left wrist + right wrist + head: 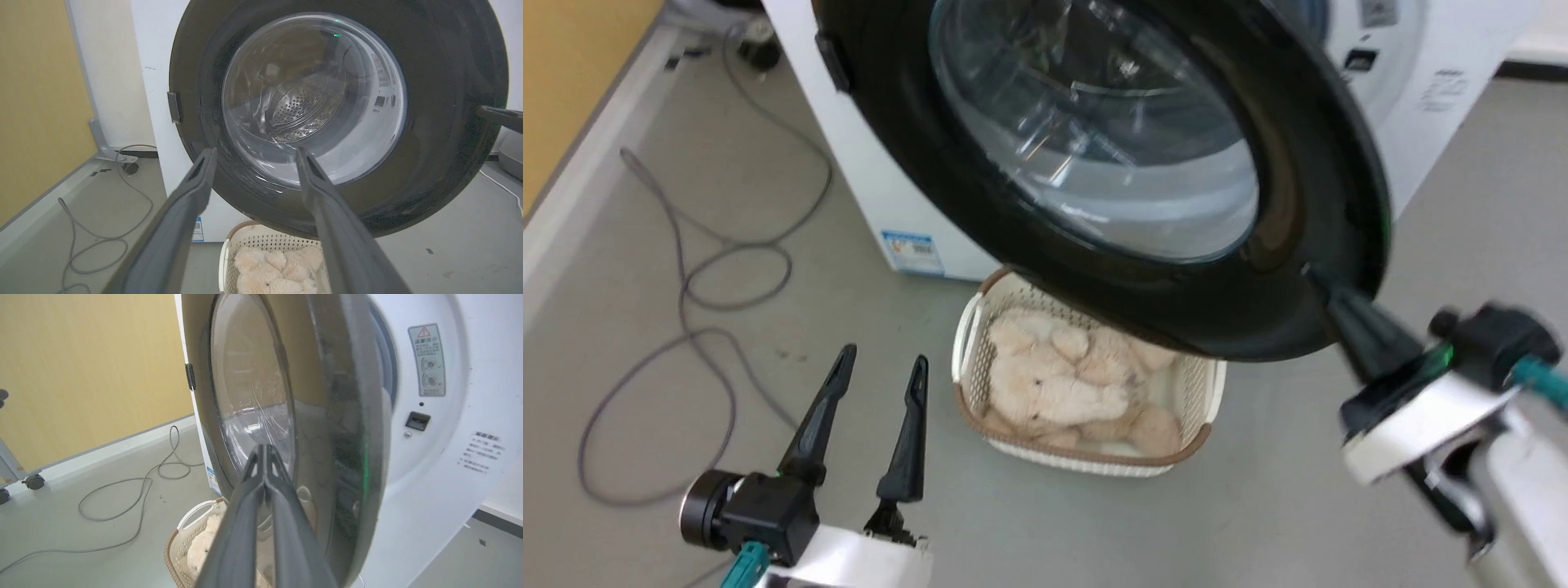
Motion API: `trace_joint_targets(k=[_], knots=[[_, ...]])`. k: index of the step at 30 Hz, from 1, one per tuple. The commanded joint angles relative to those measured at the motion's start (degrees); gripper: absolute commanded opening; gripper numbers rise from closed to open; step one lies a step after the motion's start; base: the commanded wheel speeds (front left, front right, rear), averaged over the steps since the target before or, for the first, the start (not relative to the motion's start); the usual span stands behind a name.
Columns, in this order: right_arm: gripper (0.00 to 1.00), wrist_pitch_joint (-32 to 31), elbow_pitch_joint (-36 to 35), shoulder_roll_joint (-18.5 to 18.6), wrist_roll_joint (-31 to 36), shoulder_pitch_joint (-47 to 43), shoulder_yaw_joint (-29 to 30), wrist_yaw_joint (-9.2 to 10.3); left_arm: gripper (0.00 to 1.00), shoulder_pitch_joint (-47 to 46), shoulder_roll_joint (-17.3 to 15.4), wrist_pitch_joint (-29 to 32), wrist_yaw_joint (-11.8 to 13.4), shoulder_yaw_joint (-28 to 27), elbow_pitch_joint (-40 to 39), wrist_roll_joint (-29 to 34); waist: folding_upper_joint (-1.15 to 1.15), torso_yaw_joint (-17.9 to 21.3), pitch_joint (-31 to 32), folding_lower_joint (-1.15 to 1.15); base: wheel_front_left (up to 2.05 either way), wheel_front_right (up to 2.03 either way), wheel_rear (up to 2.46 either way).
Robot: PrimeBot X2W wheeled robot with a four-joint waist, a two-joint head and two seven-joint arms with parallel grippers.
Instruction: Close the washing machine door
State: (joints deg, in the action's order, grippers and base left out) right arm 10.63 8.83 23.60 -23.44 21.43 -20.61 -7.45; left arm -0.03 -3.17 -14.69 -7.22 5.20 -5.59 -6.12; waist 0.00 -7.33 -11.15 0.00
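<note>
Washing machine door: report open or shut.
Open. The washing machine door stands angled away from the washing machine, its latch slot uncovered.

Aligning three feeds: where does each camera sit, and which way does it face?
Head view: on the head, looking down at the washing machine door and basket; left gripper open, right gripper at the door's rim.
Left wrist view: along its spread fingers, facing the door's glass.
Right wrist view: along shut fingers, door edge-on.
Shared: door, basket.
</note>
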Motion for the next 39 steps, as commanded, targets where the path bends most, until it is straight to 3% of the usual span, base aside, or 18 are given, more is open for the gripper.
trace_joint_targets(k=[1, 17, 30, 39], knots=[[0.00, -0.2, 0.4, 0.6, -0.4, 1.2, 0.1, -0.03, 1.00, -1.0, 0.1, -0.3, -0.2, 0.2, -0.2, 0.3, 0.00, -1.1, -1.5, 0.00, 0.00, 0.00, 0.00], [0.00, -5.1, 11.2, 7.0, -7.5, 17.4, 3.9, -0.03, 1.00, -6.4, 0.3, -0.3, -0.2, 1.8, -0.9, -0.3, 0.00, -4.1, -10.1, 0.00, 0.00, 0.00, 0.00], [0.00, -8.0, 20.3, 7.9, -8.4, 29.0, 6.5, -0.03, 1.00, -8.7, 0.3, -0.3, 0.0, 2.3, -1.1, -1.2, 0.00, -5.0, -14.1, 0.00, 0.00, 0.00, 0.00], [0.00, -6.7, 24.6, 6.8, -8.4, 32.9, 7.9, -0.03, 1.00, -9.4, 0.3, -0.3, 0.4, 2.5, -0.7, -1.5, 0.00, -5.0, -14.8, 0.00, 0.00, 0.00, 0.00]])
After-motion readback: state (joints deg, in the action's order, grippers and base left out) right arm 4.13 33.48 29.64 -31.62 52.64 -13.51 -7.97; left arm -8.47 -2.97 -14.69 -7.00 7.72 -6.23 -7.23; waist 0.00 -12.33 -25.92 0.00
